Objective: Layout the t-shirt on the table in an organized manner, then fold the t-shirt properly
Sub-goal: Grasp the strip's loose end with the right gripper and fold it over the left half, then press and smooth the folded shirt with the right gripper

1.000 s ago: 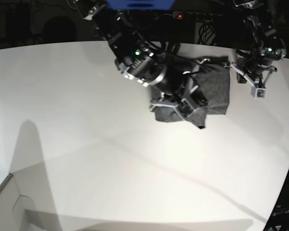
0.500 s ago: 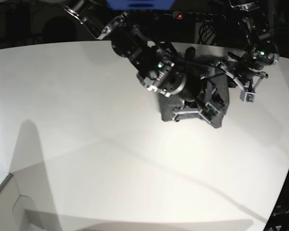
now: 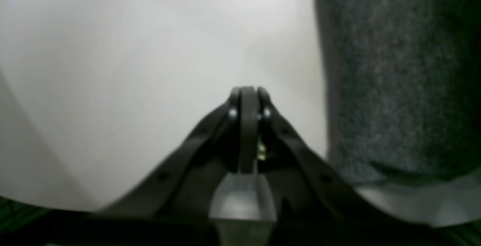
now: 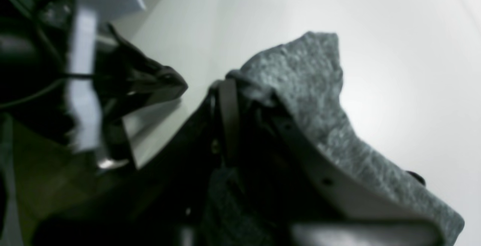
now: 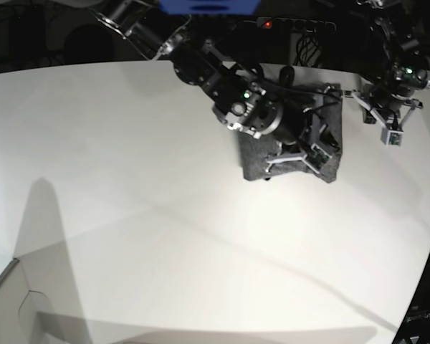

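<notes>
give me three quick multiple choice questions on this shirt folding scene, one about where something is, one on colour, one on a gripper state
1. Where does the t-shirt lie on the table?
A. near the far edge, between the two arms
B. at the near edge
C. hanging off the side

2. What colour is the t-shirt?
A. white
B. heathered dark grey
C. red

3. How is the right gripper?
A. wide open above bare table
B. shut on a fold of the t-shirt
C. shut on a box

Answers:
1. A, the base view shows it by the curved far edge.
2. B, both wrist views show speckled grey knit.
3. B, grey cloth drapes over its closed fingers, while the left gripper is shut on nothing.
</notes>
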Motion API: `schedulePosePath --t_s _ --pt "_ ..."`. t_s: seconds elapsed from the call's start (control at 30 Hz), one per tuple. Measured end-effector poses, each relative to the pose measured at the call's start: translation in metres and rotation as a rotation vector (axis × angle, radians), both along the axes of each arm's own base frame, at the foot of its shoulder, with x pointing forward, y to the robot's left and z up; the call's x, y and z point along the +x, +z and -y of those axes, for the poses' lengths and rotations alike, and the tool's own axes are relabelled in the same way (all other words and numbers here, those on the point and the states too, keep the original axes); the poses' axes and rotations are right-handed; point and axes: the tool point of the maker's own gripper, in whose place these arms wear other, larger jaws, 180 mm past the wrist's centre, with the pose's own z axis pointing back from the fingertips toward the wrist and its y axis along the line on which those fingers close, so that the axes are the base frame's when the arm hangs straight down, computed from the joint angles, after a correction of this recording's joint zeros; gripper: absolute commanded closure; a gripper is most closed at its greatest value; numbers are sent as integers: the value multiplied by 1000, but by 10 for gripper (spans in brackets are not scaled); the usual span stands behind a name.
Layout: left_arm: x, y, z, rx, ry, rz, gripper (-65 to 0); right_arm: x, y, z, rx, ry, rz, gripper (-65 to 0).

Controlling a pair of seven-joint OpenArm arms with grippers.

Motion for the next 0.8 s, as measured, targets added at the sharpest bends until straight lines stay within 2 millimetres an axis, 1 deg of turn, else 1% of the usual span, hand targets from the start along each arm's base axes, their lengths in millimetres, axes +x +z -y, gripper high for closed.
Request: schedulePosePath --t_s 0.03,0.07,0.13,0.2,0.27,0.33,0.4,0.47,0.53,0.63,0.7,0.8 --pt "-3 3 -2 10 -15 3 -1 0 -1 0 5 -1 1 0" --pt "-10 6 -10 30 -16 -3 -1 1 -1 -1 13 -4 4 0" --pt "-23 11 -35 85 25 -24 -1 3 -6 0 11 -7 2 0" --pt "-33 12 -50 108 68 -42 -1 8 -12 0 1 -7 5 -13" --pt "-32 17 -57 103 95 -20 -1 12 -12 2 -2 -11 13 -72" --pt "-33 24 -69 118 123 2 -1 12 -10 0 9 -13 16 -148" --pt "-38 24 -69 125 74 -14 -1 12 -8 0 12 -12 18 -213" --pt "-41 20 -61 116 24 -33 -1 12 -4 -1 24 -11 31 -260" --pt "-39 19 -59 111 20 -29 -1 6 13 -9 81 10 81 -286" --pt "-35 22 -59 110 19 -12 -1 -10 41 -23 164 42 112 -295" --pt "-38 21 -60 111 21 -22 -1 -10 43 -18 180 17 92 -298" --pt "-38 22 -63 120 21 -23 -1 7 39 4 191 -74 67 -299"
